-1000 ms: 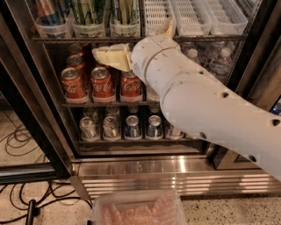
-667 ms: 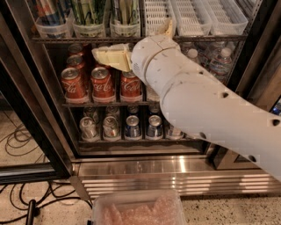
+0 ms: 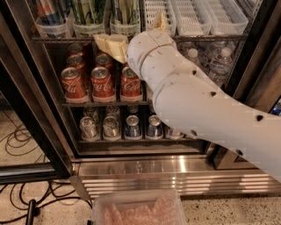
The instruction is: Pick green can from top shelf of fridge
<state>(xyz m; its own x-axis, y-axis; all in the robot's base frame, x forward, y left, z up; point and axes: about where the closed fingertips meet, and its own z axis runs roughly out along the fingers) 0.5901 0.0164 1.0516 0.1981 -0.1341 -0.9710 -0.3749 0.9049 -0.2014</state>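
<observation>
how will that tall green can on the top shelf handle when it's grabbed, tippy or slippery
Likely tippy: the green can is tall and slim, though its clear tub on the top shelf should brace it. Probably stiff, but its sides look smooth, so maybe slippery. The gripper sits just below the shelf rail.

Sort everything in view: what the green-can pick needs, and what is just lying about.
Job: green cans; top shelf; fridge; hand, at that shelf's front rail below the tubs.

Lying about: red cola cans; blue-and-red can; water bottles; floor cables.
</observation>
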